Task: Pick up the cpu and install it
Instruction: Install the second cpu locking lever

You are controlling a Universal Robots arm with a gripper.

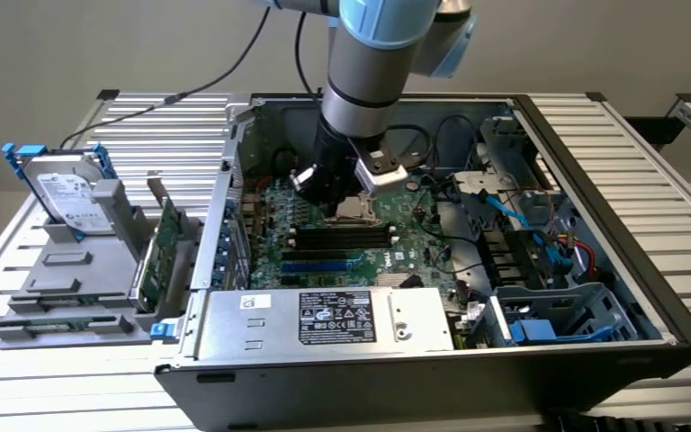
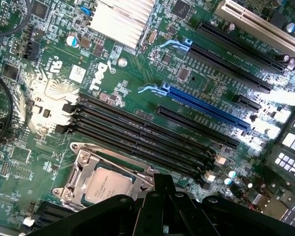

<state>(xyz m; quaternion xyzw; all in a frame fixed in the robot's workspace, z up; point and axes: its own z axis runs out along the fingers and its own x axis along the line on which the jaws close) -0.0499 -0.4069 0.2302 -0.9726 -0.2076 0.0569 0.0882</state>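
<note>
closed, empty gripper hovered over motherboard; cpu lay flat in socket just beside fingertips.

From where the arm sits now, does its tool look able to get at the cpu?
Probably yes. The tool hangs just beside the cpu, which lies face-up in its socket on the motherboard. The socket frame is open and nothing covers the chip.

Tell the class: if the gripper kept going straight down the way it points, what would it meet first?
Most likely the ends of the black memory slots beside the cpu socket on the motherboard; the gripper hangs just above them, though depth is unclear.
</note>
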